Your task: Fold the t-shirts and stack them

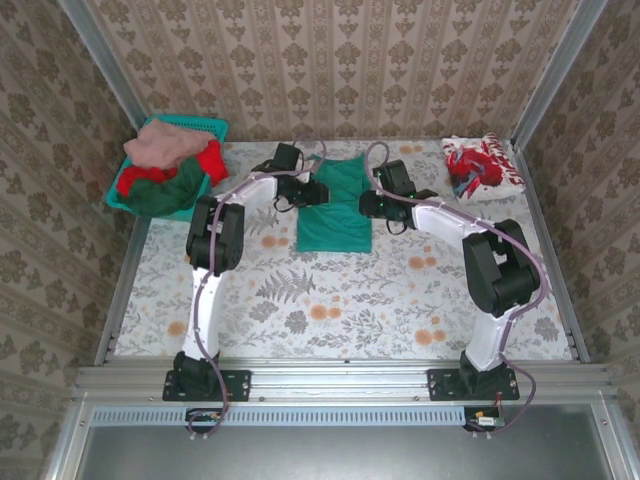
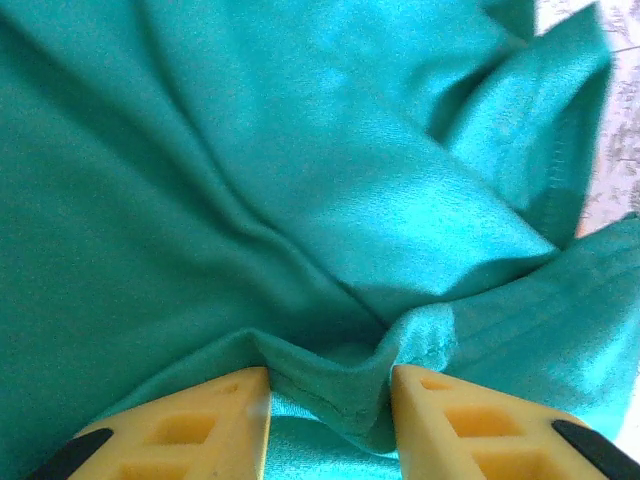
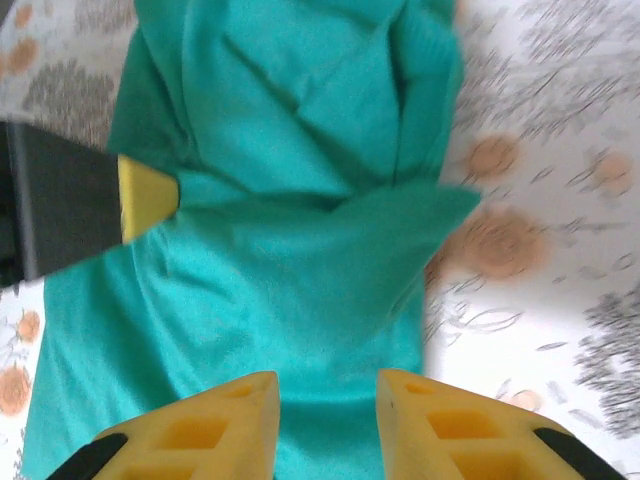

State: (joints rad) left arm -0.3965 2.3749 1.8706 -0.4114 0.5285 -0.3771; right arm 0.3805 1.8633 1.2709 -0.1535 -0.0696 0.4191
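While folding the teal-green t-shirt (image 1: 335, 212) lying on the bench (image 1: 300, 300), close left claw (image 2: 328, 385), half-narrowed astride a bunched hem — bite uncertain — and lower right claw (image 3: 325, 385), slightly parted over the shirt's other side, onto one layer; then lift evenly.

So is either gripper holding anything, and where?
Left gripper: hemmed fold of the teal t-shirt bunched between its fingers, grip unconfirmed. Right gripper: jaws apart over the shirt, apparently holding nothing.
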